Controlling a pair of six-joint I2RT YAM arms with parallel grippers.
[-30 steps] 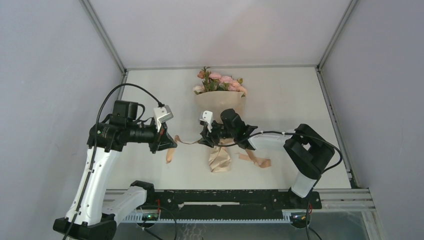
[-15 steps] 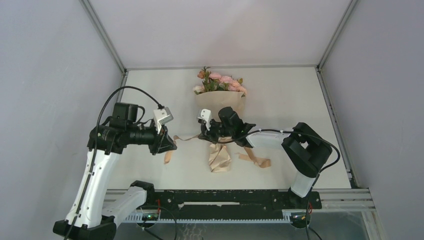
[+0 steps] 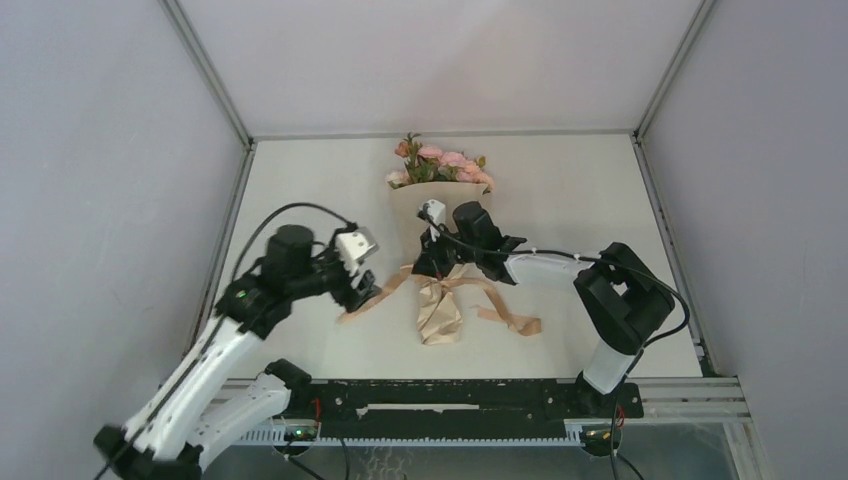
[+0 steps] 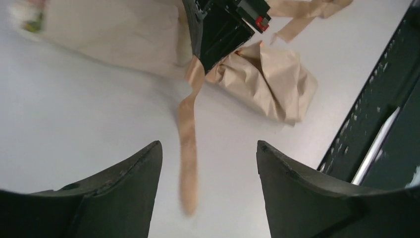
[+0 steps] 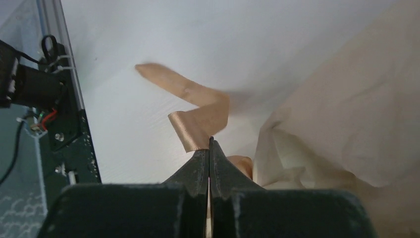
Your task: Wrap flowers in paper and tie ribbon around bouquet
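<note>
Grey-walled cell, white bench (image 3: 580, 190). Flowers (image 3: 440, 165) lay near mid-bench, heads toward the far edge, already rolled in the paper (image 3: 440, 205). Its crumpled end pointed at the arm bases. Wrapping looked done to me, so the step in hand was the tie.

Ribbon (image 3: 375, 298) crossed the bundle at its narrow neck. One tail ran out left across the bench, another looped to the right of the crumpled end. I couldn't make out a finished knot or bow.

Right claw (image 3: 432, 262) sat at the neck, jaws together. Its wrist view showed the ribbon (image 5: 198, 106) pinched at the very tip, with paper just beside it. The bite looked thin and could slip under tension.

Left claw (image 3: 362, 290) hung over the left tail, jaws wide apart, holding nothing. In its wrist view the tail (image 4: 188, 144) ran along the bench toward the gap between the fingers (image 4: 124, 198), touching neither as far as I could tell.

Next move, my read: drop the left claw onto that tail and close by the neck, next to the right claw's tips. Then let go with the right claw, leaving the ribbon to the left, without dragging the bundle.
</note>
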